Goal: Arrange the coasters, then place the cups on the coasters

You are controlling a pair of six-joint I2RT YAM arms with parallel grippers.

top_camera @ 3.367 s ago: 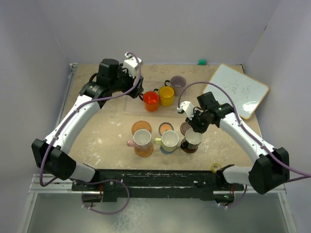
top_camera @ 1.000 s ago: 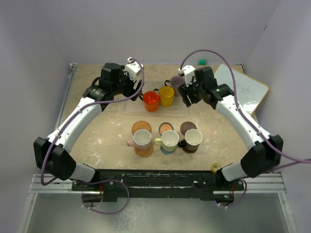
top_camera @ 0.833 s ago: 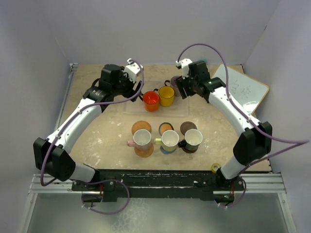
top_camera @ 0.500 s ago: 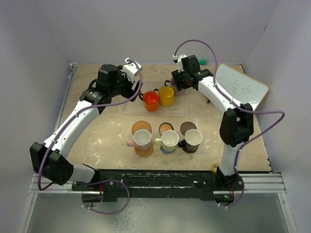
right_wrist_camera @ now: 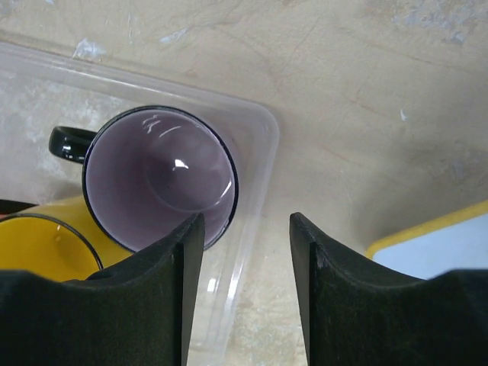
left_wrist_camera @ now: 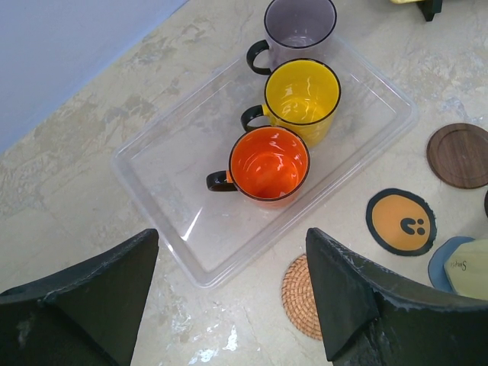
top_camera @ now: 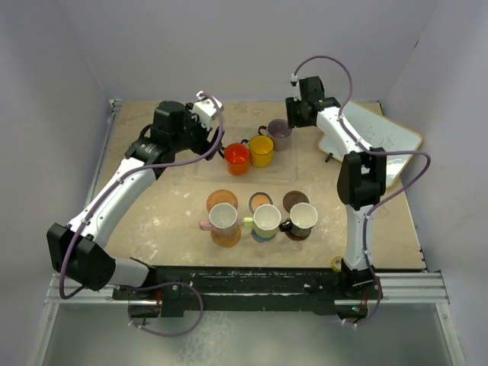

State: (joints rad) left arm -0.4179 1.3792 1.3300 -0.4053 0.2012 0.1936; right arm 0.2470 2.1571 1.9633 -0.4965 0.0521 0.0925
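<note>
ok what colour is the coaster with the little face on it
The face coaster is orange with a dark grey rim, clearest in the left wrist view.

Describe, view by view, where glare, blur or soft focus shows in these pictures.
Left wrist: white glare streaks on the clear tray and glints inside the red-orange mug. Right wrist: one bright glint inside the mauve mug, dark fingers slightly soft. Top external: even, diffuse light, only faint shadows, no strong glare.
</note>
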